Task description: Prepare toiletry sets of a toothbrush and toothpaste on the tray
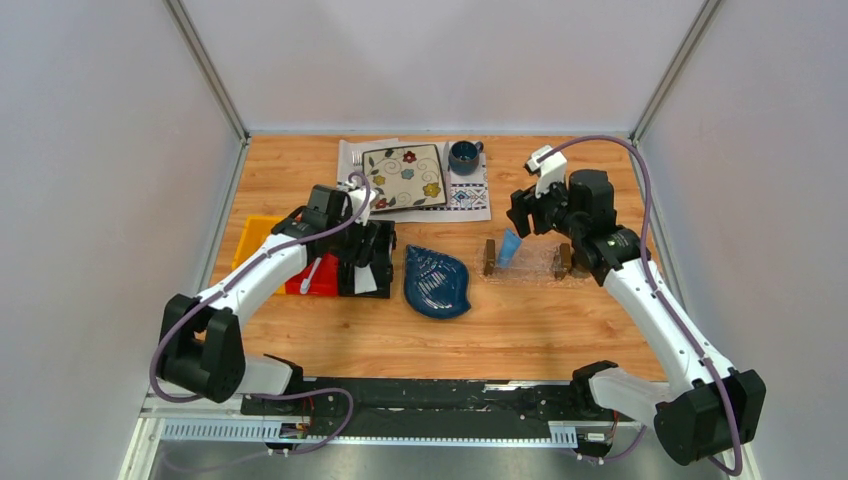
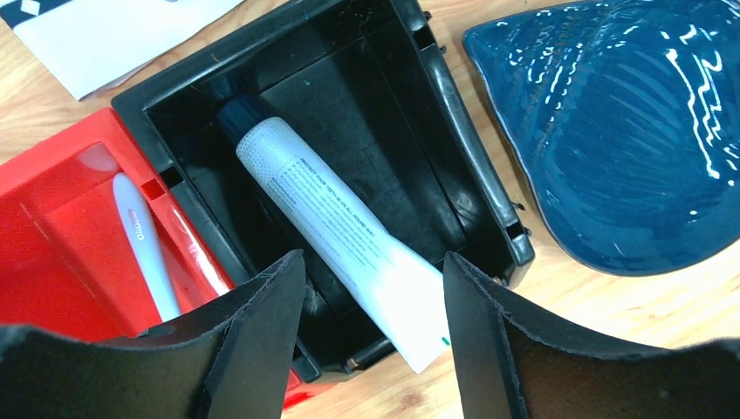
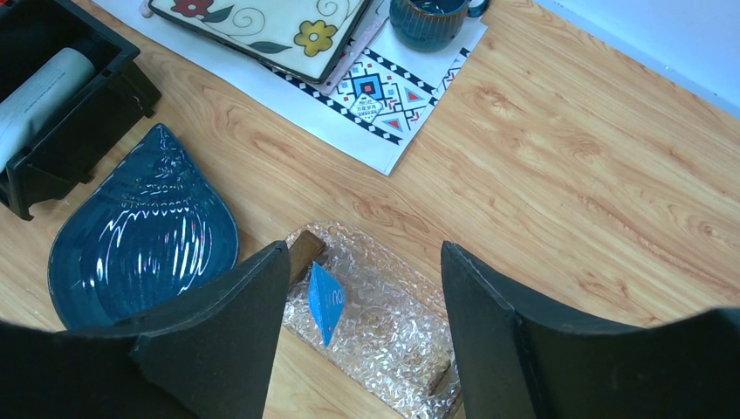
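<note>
Toothbrush (image 2: 144, 240) in red bin (image 2: 52, 253) outside right-wrist view, left pincer (image 2: 371, 262) spread, right pincer (image 3: 362, 253) spread

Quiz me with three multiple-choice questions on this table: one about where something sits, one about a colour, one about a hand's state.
1. The white toothpaste tube lies: A in the black bin; B in the red bin; C on the tray.
2. The bin holding the toothbrush is: A yellow; B red; C black.
3. The right hand is: A open; B shut on the toothbrush; C shut on the tray.
Answers: 1 A, it slants between the black walls. 2 B, the toothbrush lies on red plastic. 3 A, its jaws stand apart above the tray, gripping nothing.
</note>
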`<control>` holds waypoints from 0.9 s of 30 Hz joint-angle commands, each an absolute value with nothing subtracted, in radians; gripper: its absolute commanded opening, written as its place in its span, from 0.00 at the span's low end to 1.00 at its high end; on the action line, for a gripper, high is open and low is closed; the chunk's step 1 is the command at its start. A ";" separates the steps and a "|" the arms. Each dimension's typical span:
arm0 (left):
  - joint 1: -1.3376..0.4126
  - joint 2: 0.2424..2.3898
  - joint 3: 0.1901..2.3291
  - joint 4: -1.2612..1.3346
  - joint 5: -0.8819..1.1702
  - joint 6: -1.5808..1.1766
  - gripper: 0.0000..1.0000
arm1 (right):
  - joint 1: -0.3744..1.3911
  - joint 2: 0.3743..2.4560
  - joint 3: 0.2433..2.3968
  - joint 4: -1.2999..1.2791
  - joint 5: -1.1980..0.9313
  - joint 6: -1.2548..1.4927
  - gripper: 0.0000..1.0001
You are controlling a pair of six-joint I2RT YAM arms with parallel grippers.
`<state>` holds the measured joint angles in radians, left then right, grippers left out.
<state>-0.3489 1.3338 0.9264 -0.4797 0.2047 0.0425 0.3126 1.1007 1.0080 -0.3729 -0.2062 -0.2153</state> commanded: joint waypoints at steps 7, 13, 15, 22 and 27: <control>-0.362 1.439 0.994 -0.486 0.085 -0.063 0.66 | 0.319 1.103 1.000 -0.331 -0.193 -0.229 0.68; -0.374 1.499 1.012 -0.511 0.041 -0.090 0.66 | 0.321 1.103 0.994 -0.327 -0.190 -0.235 0.69; -0.380 1.509 1.008 -0.506 0.031 -0.091 0.67 | 0.321 1.098 0.986 -0.318 -0.190 -0.236 0.69; -0.397 1.545 1.019 -0.509 -0.027 -0.103 0.67 | 0.322 1.108 0.985 -0.314 -0.186 -0.239 0.70; -0.410 1.588 1.037 -0.515 -0.047 -0.109 0.68 | 0.321 1.117 0.989 -0.322 -0.184 -0.239 0.70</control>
